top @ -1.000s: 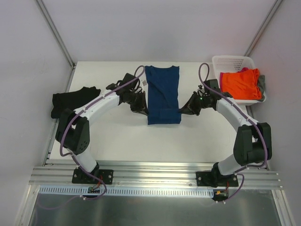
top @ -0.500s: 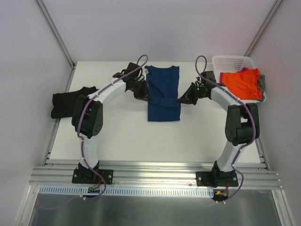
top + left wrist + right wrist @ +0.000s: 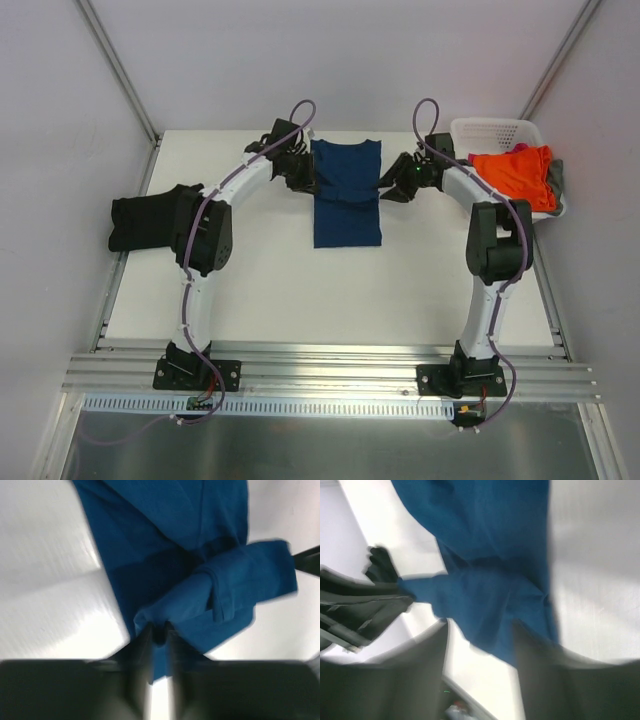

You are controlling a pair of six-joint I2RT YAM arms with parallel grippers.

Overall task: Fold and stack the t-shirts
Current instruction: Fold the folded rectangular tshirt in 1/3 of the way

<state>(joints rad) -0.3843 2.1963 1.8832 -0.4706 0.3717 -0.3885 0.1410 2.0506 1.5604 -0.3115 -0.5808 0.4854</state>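
The left gripper (image 3: 159,631) is opening at a raised fold of the navy t-shirt (image 3: 346,215), its fingers spreading apart around the cloth. The right gripper (image 3: 480,630) is reaching to the same fold from the opposite side; blue cloth is lying between its blurred fingers, but I cannot tell whether they are clamping it. The navy t-shirt is lying flat on the worktop (image 3: 300,290) near the middle of the far edge, with the fold across it between the two grippers. The black t-shirt (image 3: 145,218) is sitting bunched at the left edge. The orange t-shirt (image 3: 512,175) is spilling from the white basket (image 3: 495,130) at the far right corner.
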